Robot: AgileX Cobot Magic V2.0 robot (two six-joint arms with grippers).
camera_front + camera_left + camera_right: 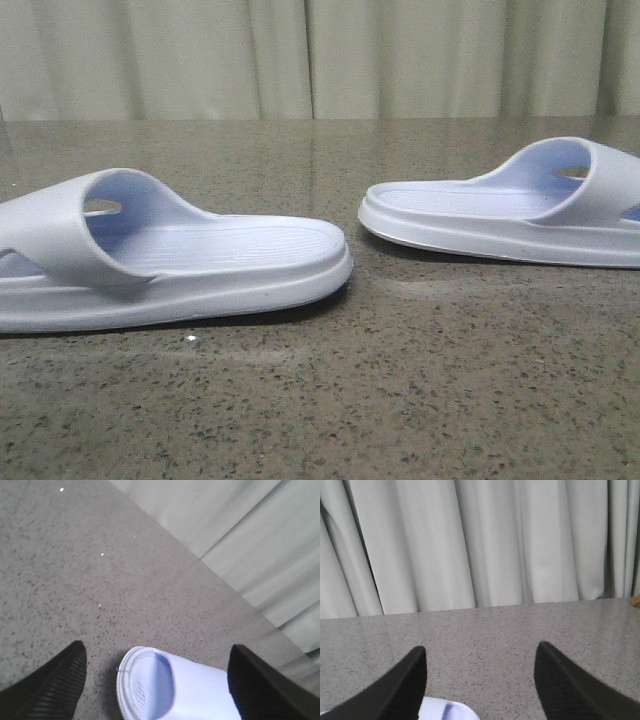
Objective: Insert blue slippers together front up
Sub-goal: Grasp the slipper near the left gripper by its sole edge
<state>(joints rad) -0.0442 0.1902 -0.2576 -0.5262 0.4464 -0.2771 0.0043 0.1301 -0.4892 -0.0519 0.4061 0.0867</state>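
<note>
Two pale blue-lilac foam slippers lie sole-down on the speckled stone table (400,400). The left slipper (170,255) has its strap at the left edge and its open end pointing right. The right slipper (510,205) lies farther back, strap at the right, open end pointing left. No gripper shows in the front view. My left gripper (157,655) is open above the table, and one end of a slipper (165,690) lies between its fingers, apart from both. My right gripper (480,652) is open, with a slipper's end (445,712) beside its left finger.
A pale pleated curtain (320,55) hangs behind the table's far edge and also shows in the right wrist view (470,540). A gap of bare stone separates the two slippers in the front view.
</note>
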